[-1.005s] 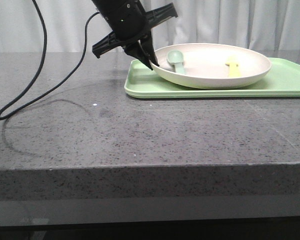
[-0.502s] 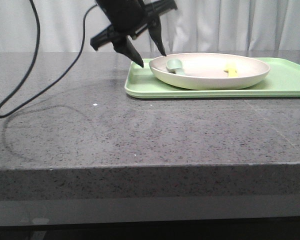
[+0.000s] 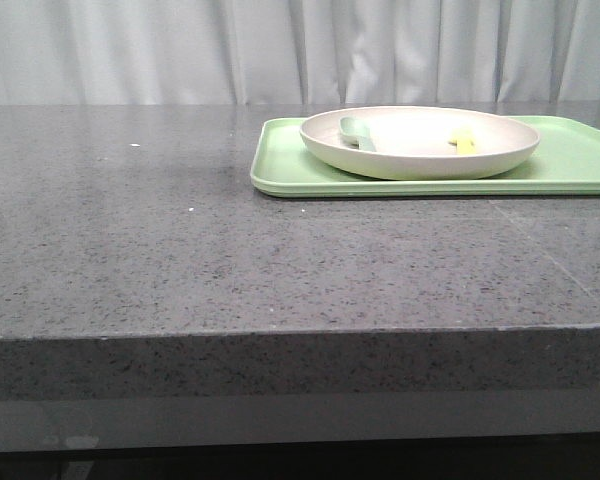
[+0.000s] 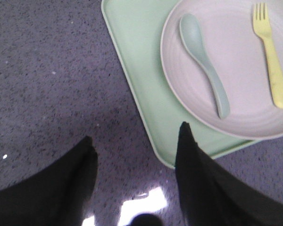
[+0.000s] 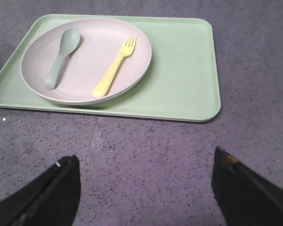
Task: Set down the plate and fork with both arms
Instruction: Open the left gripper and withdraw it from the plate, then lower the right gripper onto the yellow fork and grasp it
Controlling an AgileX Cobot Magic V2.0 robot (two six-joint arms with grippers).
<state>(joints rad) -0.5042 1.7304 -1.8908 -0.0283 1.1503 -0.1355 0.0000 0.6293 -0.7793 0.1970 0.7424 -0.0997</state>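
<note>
Plate (image 3: pixel 420 142) sat on the green tray (image 3: pixel 580 160), toward its left end, w/ fork (image 5: pixel 115 68) and grey-green spoon (image 5: pixel 61 56) lying side by side inside it, apart. Tray rested on the dark speckled tabletop (image 3: pixel 230 250). Left claw (image 4: pixel 134 146) was spread, empty, above the tray's corner. Right claw (image 5: pixel 146 176) was spread wide over bare tabletop, holding nothing.

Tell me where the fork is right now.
The fork lies flat inside the plate, beside the grey-green spoon, and the plate sits on the light-green tray. In the front view the fork is toward the plate's right side.
</note>
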